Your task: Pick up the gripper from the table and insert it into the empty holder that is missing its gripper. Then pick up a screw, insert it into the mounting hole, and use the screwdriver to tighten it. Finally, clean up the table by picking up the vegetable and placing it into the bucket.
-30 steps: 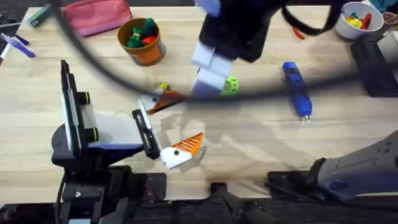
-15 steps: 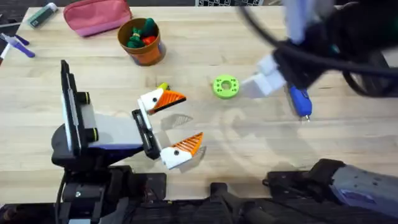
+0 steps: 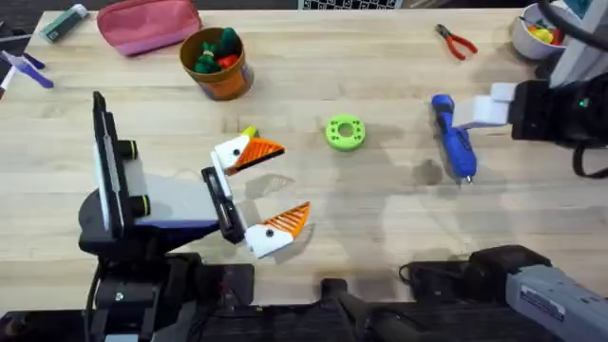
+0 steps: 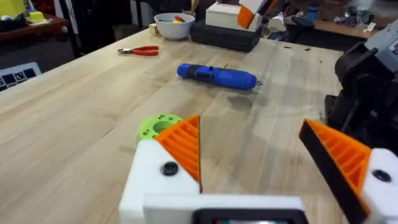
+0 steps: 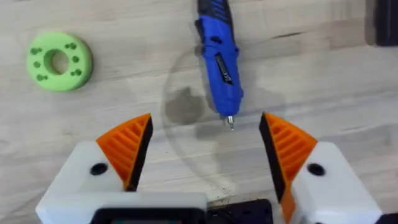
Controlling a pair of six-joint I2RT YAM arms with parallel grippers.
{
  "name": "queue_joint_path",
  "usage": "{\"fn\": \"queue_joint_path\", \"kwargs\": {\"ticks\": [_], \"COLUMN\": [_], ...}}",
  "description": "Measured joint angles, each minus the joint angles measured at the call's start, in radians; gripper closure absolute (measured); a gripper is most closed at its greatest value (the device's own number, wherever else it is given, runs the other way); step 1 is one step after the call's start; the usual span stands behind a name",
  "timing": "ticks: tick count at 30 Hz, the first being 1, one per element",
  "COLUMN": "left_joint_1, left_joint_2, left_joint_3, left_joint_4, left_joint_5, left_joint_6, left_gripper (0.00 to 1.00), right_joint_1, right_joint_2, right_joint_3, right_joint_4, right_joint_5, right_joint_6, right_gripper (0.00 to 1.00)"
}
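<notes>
Screwdriver, blue, pen-shaped, thin metal tip, flat on table; both jaws apart.

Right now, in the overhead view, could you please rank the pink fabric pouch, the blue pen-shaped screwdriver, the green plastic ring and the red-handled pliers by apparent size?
1. Pink fabric pouch, clearly largest.
2. Blue pen-shaped screwdriver.
3. Green plastic ring and red-handled pliers look about alike; the pliers lie farther from the camera, so I would not rank them.

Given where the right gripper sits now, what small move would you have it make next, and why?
Probably lower the right gripper onto the screwdriver and close on its blue body. Its fingers are open and empty, hovering over the tool's metal tip end, and the screwdriver lies free on the table.
</notes>
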Motion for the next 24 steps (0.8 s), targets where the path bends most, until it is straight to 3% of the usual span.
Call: {"fn": "queue_joint_path", "kwargs": {"ticks": [20, 24], "left_joint_1": [0.000, 0.000], "left_joint_2": [0.000, 0.000], "left_joint_3": [0.000, 0.000], "left_joint_4": [0.000, 0.001], "left_joint_5": [0.000, -0.002], "left_joint_6": [-0.003, 0.000], "left_gripper": [0.037, 0.646], "right_joint_1": [-0.035, -0.035], "right_joint_2": [0.173, 0.207], "right_joint_3": [-0.001, -0.002], "right_joint_4": [0.020, 0.036], "right_joint_5": [0.000, 0.000], "right_joint_6": [0.011, 0.013], "right_gripper": [0.008, 0.008]}}
